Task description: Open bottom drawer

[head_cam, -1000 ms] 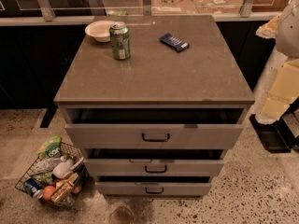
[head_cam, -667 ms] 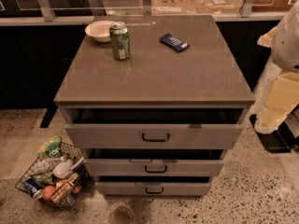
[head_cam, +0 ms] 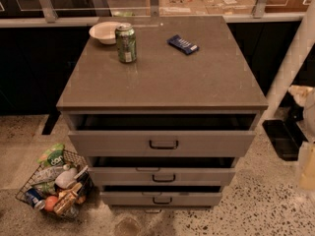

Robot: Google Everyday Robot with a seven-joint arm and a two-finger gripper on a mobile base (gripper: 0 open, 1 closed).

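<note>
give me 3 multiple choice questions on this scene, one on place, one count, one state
1. Where is the gripper? A on a handle; B at the right edge, off the cabinet; C over the cabinet's top.
2. How many drawers? A two; B three; C four.
3. The can is: A upright; B on its side; C crushed flat.
B: it hangs right of the cabinet, touching no handle. B: three fronts, the bottom drawer lowest. A: it stands by the bowl.

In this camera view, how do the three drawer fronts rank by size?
1. Top drawer front
2. Middle drawer front
3. Bottom drawer front
Nearness to the camera may exaggerate this. The tool sits at the right edge.
</note>
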